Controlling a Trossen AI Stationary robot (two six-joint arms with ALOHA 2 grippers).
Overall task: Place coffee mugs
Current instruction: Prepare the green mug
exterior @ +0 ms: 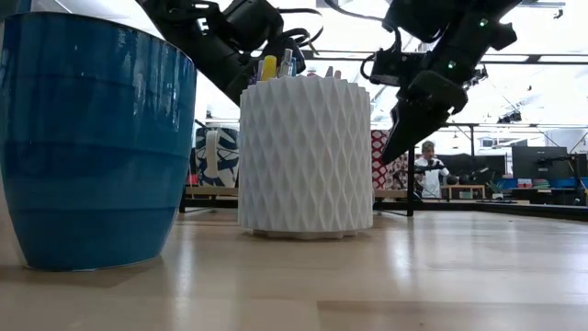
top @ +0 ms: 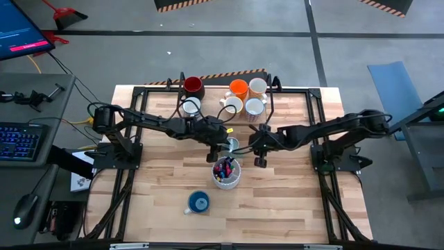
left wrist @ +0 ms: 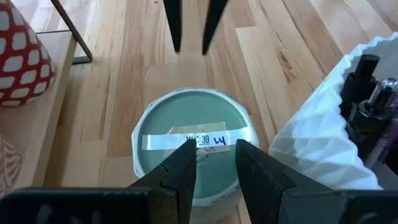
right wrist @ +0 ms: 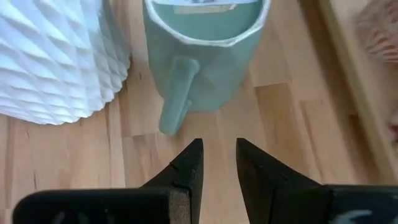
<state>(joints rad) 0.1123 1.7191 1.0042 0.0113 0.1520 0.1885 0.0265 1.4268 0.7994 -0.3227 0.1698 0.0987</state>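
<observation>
A green mug [top: 233, 144] stands mid-table, apparently mouth down, with a strip of labelled tape on its upward face [left wrist: 186, 118]. Its handle [right wrist: 176, 93] points toward my right gripper [right wrist: 217, 152], which is open a little and hangs just short of the handle, touching nothing. My left gripper [left wrist: 214, 152] is narrowly open and points down over the near part of that upward face; no touch shows. A blue mug [top: 199, 203] stands near the near edge. The dark red [top: 192, 85], orange [top: 238, 88] and several white or cream mugs stand along the far side.
A white ribbed pen cup [top: 225, 172] full of pens stands just near-side of the green mug, close to both grippers. In the low view it [exterior: 306, 152] and the blue mug [exterior: 92, 138] fill the foreground. Black frame rails border the table; bare wood lies right of the pen cup.
</observation>
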